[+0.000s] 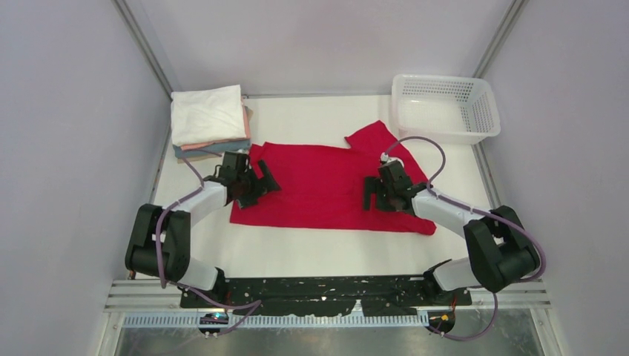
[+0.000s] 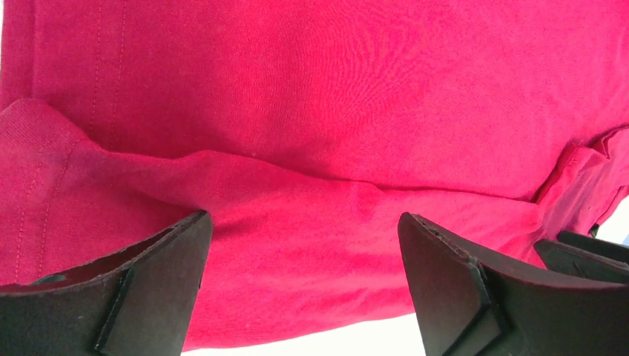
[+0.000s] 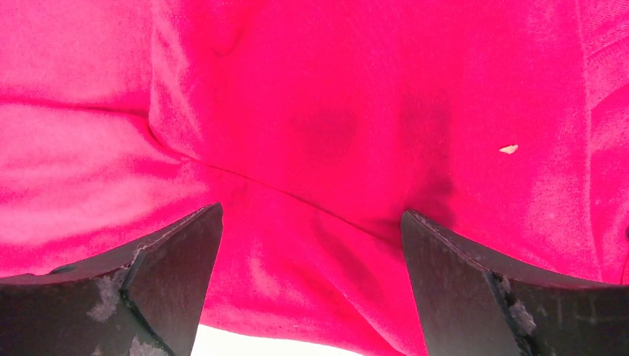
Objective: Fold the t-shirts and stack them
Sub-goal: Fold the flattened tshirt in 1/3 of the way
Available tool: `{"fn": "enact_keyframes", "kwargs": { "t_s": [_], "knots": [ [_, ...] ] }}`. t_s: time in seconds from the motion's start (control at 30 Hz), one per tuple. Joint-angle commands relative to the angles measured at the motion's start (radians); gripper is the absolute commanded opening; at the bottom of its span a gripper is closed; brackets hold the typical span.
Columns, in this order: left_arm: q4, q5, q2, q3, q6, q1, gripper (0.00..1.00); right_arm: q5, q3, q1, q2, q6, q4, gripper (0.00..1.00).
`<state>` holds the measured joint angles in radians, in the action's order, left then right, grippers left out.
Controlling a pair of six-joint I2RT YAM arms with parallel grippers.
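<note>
Red shirt (image 1: 319,196) lies spread mid-desk, folding step in hand; folded stack (image 1: 208,119) sits at far left corner. Left fingers (image 1: 259,189) and right fingers (image 1: 371,194) hover wide over its ends, empty. Next likely pinch edges, fold.

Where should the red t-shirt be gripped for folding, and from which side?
Probably at its left and right ends, from above: the red t-shirt lies flat on the table, so only a downward pinch gathers cloth. The left gripper and right gripper hang open near those ends.
</note>
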<state>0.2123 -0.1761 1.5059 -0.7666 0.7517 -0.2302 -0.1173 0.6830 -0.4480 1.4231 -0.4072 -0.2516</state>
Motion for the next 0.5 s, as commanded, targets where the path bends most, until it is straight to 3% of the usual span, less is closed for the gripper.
{"fn": "enact_keyframes", "kwargs": {
  "t_s": [0.0,0.27,0.47],
  "knots": [
    [0.084,0.017,-0.091,0.121,0.006,-0.01,1.0,0.148,-0.089,0.001,-0.077,-0.027,-0.124,0.95],
    [0.206,0.067,-0.34,0.3,0.051,-0.038,1.0,0.186,-0.184,-0.036,-0.333,-0.019,-0.29,0.95],
    [0.282,0.077,-0.533,0.42,0.103,-0.062,1.0,0.288,-0.223,-0.091,-0.395,-0.065,-0.354,0.95]
  ]
}}
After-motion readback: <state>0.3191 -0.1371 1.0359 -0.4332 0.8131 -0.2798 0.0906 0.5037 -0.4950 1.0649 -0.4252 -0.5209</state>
